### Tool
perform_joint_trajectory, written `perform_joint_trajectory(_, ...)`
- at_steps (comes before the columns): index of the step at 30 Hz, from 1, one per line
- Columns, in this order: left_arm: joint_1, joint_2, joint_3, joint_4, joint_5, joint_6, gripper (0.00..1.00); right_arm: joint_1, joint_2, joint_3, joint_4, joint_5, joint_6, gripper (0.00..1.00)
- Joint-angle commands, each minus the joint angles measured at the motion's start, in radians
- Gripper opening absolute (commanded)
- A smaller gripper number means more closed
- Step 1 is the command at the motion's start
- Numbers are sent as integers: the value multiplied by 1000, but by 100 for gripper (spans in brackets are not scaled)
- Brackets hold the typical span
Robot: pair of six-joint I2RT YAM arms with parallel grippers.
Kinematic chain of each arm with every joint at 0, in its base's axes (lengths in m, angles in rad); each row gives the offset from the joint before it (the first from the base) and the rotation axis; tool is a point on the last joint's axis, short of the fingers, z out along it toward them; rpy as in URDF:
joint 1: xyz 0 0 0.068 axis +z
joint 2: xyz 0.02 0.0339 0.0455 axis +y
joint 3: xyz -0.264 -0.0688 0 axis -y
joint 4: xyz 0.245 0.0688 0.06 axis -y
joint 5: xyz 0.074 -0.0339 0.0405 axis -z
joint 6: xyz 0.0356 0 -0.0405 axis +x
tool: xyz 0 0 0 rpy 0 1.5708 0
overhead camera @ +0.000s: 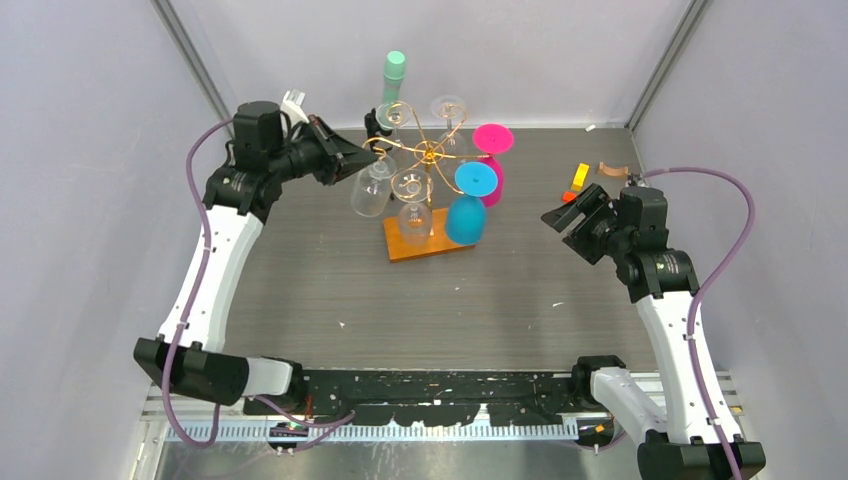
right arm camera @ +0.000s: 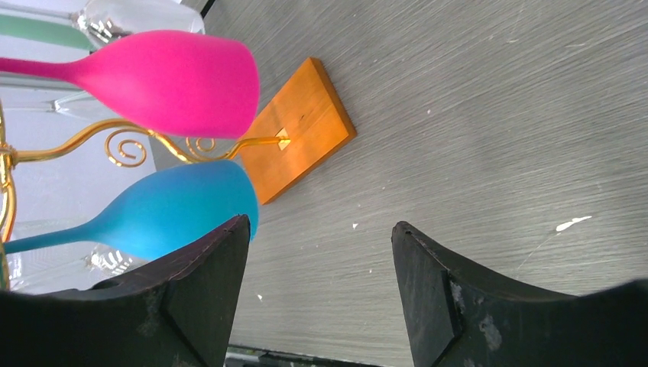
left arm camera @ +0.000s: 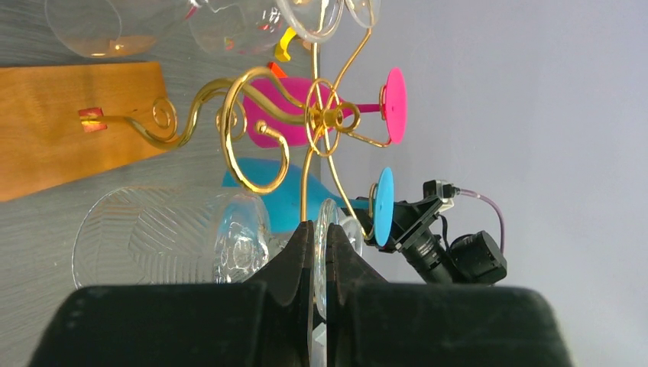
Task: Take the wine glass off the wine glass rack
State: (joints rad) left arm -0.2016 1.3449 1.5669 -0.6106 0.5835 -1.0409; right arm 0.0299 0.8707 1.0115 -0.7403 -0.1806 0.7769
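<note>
Your left gripper (left arm camera: 321, 229) pinches foot of clear wine glass (left arm camera: 153, 237) lifted off gold wire rack (left arm camera: 328, 118); right gripper (right arm camera: 321, 229) spread.

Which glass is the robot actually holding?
The clear ribbed glass off the left of the rack: the left tool pinches its foot. The pink glass and blue glass hang untouched.

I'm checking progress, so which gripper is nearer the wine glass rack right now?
Left. The left gripper is at the wine glass rack, shut on the foot of a clear wine glass lifted off its hook. The right gripper hangs open off to the rack's right, touching nothing.
</note>
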Motion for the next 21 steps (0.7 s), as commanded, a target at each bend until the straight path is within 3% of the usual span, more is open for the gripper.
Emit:
perform_joint_trajectory(1,11,-103,-32,25,25,9,0,1,-10,18,20,-109,22,74)
perform_joint_trajectory(7,13,-258,-176,6,32,-28,0,15,-51,-95,142,-298,143,75)
perform_joint_trajectory(10,10,-353,-283,65,26,-102,0,59,-134,-200,294,-351,265,83)
perform_joint_trajectory(15,-20,-481,-399,123,19,-227,0,227,-316,-413,622,-240,564,90)
perform_joint_trajectory(21,-65,-573,-502,305,-2,-469,0,529,-326,-457,773,8,637,92)
